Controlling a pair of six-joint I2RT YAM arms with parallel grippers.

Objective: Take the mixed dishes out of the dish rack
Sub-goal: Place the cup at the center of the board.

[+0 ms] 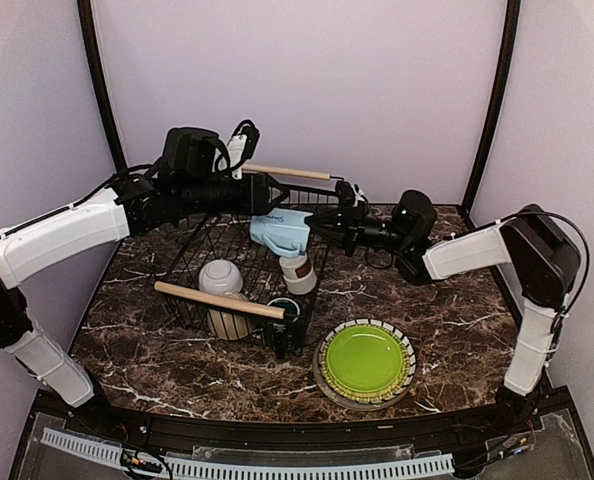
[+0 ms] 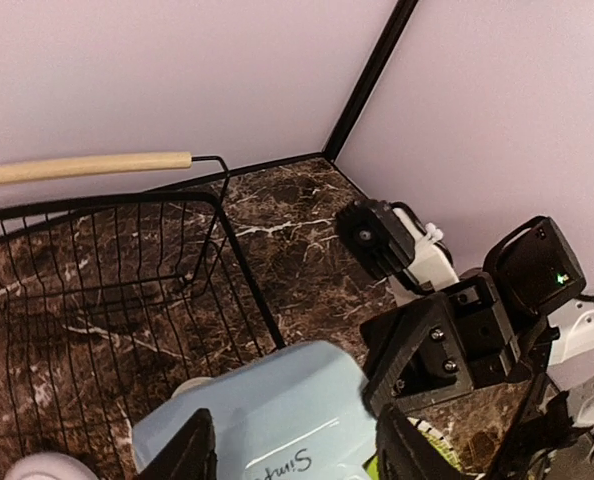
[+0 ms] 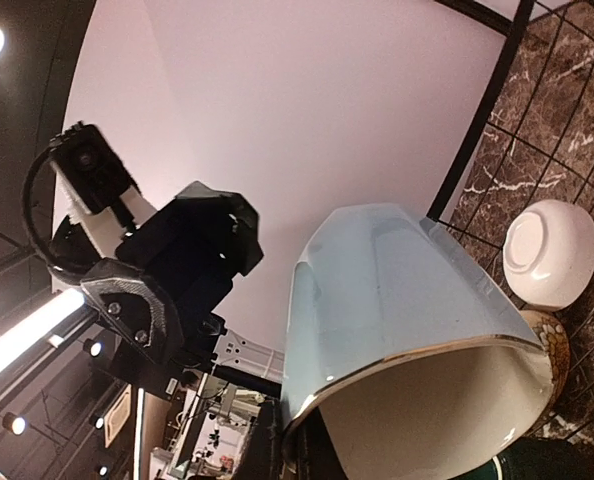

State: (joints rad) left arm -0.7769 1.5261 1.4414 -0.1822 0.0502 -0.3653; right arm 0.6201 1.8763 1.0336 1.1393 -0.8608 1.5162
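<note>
The dark marble table (image 1: 432,320) carries the black wire dish rack (image 1: 177,262) on its left half, a wooden handle (image 1: 220,299) at the near end and another at the far end. On the table just to the right of the rack's near corner lies a lime-green plate (image 1: 365,360), stacked on a striped plate (image 1: 410,352) whose rim shows around it.

In the rack I can see a white bowl (image 1: 220,275) turned upside down and a cream bowl (image 1: 228,322) nearer the front handle. A brown-and-white cup (image 1: 298,272) stands against the right wall, and a dark green mug (image 1: 283,310) sits in the near right corner.

The light blue mug (image 1: 280,233) is up in the air on its side, over the rack's far right part, between the two arms. The left gripper (image 2: 295,425) reaches in from the left. Its jaws are about half spread and opening around the mug's body, letting it go. The right gripper (image 1: 327,226) comes in from the right and is clenched tight on the mug at its mouth end. The rim runs down into its fingers, though the exact pinch point is hard to make out.
</note>
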